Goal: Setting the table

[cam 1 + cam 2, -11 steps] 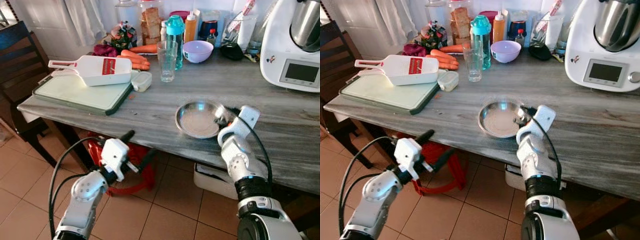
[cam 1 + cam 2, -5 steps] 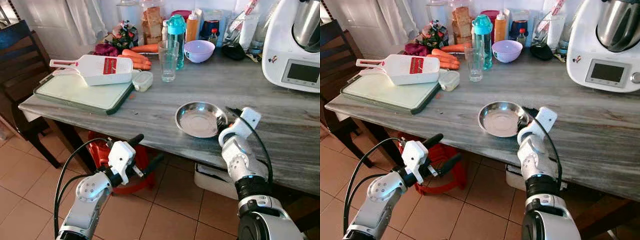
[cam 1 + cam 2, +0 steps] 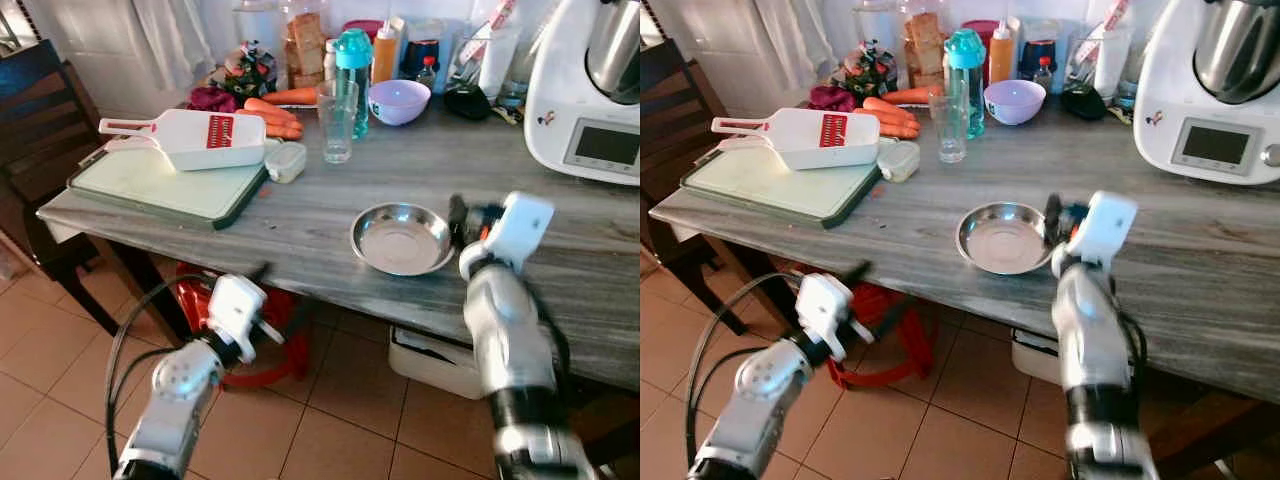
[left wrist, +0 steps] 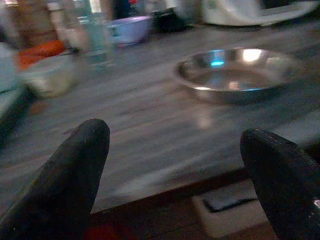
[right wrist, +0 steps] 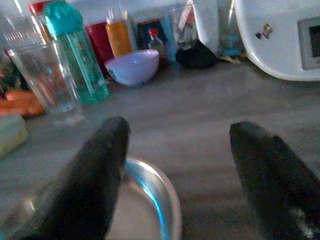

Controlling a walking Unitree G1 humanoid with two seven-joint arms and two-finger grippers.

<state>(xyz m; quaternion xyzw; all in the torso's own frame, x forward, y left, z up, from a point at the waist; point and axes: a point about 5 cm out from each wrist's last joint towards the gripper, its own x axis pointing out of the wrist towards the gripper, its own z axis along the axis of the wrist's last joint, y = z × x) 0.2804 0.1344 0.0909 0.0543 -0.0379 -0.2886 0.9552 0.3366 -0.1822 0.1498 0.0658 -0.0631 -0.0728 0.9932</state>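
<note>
Where the grey wood-grain tabletop (image 3: 300, 215) runs out to its front edge, the steel plate (image 3: 401, 238) sits just inside that edge, with bare surface open behind it and to both sides. Below the edge: tiled floor (image 3: 340, 420), a red stool (image 3: 270, 335) under the tabletop, a white box (image 3: 430, 360) on the floor.

Plate: round, shallow, shiny metal, upright, nothing in it. Rim catches light in the left wrist view (image 4: 235, 72).

Right gripper (image 3: 462, 218): raised above the tabletop just beside the plate's right rim, blurred in the head views. Jaws stand wide apart, holding nothing; in its wrist view one finger (image 5: 95, 175) overlaps the plate rim (image 5: 160, 195), contact cannot be told.

Left gripper (image 3: 268, 300): slightly above and in front of the tabletop edge, over the floor near the stool. Jaws wide open, holding nothing, touching nothing; fingers (image 4: 65, 175) point toward the plate across the edge.

Further out, left: green-rimmed cutting board (image 3: 160, 185) near the tabletop's left corner, white grater (image 3: 185, 138) with red insert lying on it, small lidded container (image 3: 285, 162) just beside the board. Behind: clear glass (image 3: 335, 122), teal-capped bottle (image 3: 351, 70), lilac bowl (image 3: 397, 101), carrots (image 3: 275, 115). Far right: white kitchen machine (image 3: 590, 100). Dark chair (image 3: 40, 130) at the left end
</note>
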